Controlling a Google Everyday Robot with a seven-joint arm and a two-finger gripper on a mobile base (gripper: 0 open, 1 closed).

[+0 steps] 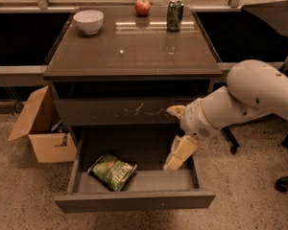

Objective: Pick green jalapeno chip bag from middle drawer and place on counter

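Note:
The green jalapeno chip bag (pixel 112 171) lies flat in the left half of the open middle drawer (pixel 134 201), lettering up. My gripper (pixel 176 159) hangs from the white arm that comes in from the right, over the right half of the drawer, about a hand's width to the right of the bag and apart from it. It holds nothing. The counter (pixel 129 49) is the glossy grey-brown top of the cabinet above.
On the counter stand a white bowl (pixel 88 21) at the back left, a red apple (pixel 142 6) and a green soda can (pixel 175 14) at the back. A scratched drawer front (pixel 120 110) sits above the open drawer. A cardboard box (pixel 41 128) stands on the floor at left; office chair bases at right.

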